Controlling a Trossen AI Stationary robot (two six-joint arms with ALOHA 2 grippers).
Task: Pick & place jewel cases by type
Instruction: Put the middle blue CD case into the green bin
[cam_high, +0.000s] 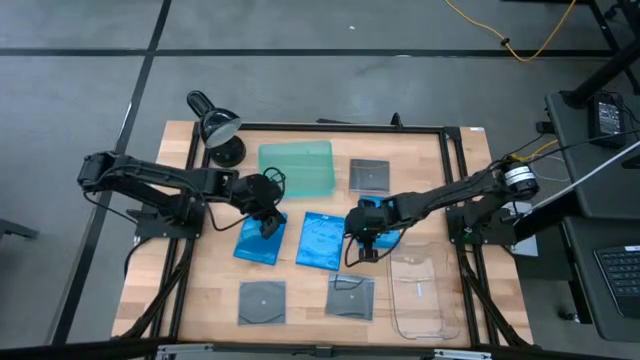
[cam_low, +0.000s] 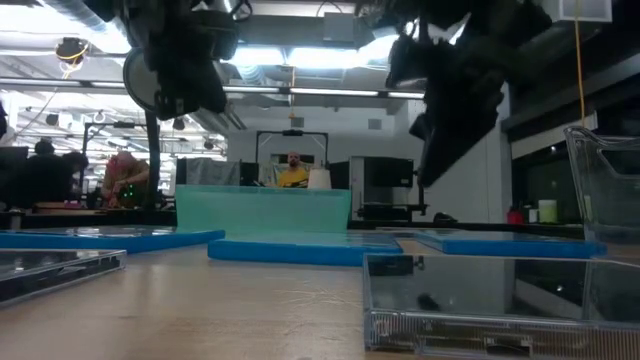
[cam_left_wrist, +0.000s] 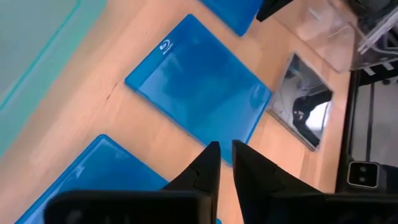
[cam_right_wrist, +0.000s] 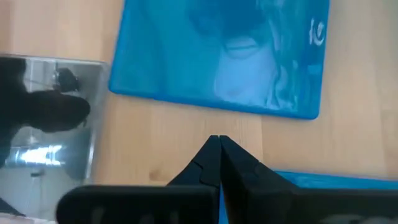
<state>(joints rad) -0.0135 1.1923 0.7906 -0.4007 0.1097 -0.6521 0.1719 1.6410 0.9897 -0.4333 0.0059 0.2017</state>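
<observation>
Three blue jewel cases lie flat in a row mid-table: left (cam_high: 258, 240), middle (cam_high: 322, 240) and right (cam_high: 388, 236). Grey-clear square cases lie at the far side (cam_high: 369, 175) and near the front edge (cam_high: 262, 302), (cam_high: 350, 296). My left gripper (cam_high: 268, 222) hangs over the left blue case (cam_left_wrist: 99, 177), slanting down, its fingers (cam_left_wrist: 211, 158) a narrow gap apart; beyond them lies the middle case (cam_left_wrist: 199, 93). My right gripper (cam_high: 365, 250) hangs shut (cam_right_wrist: 217, 140) above bare wood between the middle blue case (cam_right_wrist: 224, 56) and the right one (cam_right_wrist: 323, 180).
A translucent green tray (cam_high: 296, 168) stands at the far middle and a clear plastic tray (cam_high: 420, 290) at the front right. A black lamp (cam_high: 215, 125) stands at the far left corner. A black frame (cam_high: 450, 150) borders the wooden table.
</observation>
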